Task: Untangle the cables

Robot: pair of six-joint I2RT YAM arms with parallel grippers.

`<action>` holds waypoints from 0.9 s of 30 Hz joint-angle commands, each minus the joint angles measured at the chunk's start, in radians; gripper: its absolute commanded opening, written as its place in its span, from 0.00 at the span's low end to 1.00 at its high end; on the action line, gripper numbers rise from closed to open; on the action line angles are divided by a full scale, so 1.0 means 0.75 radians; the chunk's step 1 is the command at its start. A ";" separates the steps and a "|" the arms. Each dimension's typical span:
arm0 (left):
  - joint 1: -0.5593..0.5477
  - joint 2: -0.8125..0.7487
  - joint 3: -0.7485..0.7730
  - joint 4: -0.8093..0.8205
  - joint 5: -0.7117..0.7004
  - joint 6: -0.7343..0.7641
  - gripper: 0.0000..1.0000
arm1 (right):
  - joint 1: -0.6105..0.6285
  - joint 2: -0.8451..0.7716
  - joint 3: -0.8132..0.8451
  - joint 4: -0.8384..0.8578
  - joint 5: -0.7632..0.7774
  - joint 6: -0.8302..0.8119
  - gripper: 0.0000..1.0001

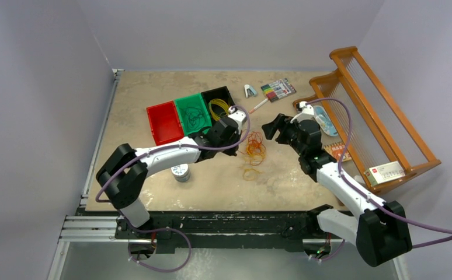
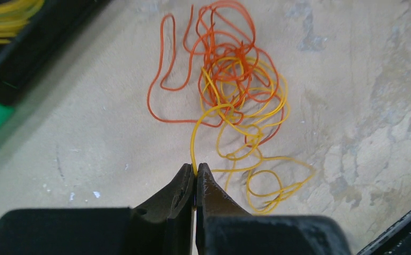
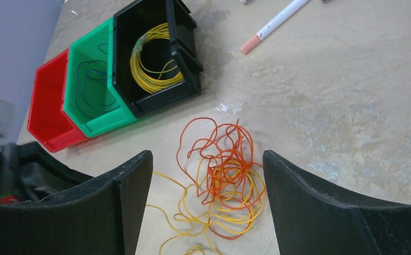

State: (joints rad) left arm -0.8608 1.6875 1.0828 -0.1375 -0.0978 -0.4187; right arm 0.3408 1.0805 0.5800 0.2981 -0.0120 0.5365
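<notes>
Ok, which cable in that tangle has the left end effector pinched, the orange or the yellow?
The yellow cable: its strand runs straight into the tips of the shut left end effector. The orange cable lies beyond, not gripped.

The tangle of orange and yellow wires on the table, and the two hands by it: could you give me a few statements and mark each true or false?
1. The left hand is shut on a strand of the loose thin yellow wire. True.
2. The right hand grips the thin orange wire. False: its fingers stand open over the tangle and hold nothing.
3. The black plastic bin holds a coiled yellow wire. True.
4. The red plastic bin stands in the middle of the row of three. False: the green plastic bin is the middle one.
</notes>
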 commanded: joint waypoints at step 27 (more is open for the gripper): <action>-0.008 -0.178 0.459 -0.317 -0.075 0.210 0.00 | -0.001 0.104 -0.103 0.673 -0.472 -0.194 0.79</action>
State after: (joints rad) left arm -0.8608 1.5982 1.3739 -0.3801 -0.1528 -0.2852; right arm 0.3401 1.1202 0.4599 0.6655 -0.2947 0.3851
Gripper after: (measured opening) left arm 0.012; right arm 0.791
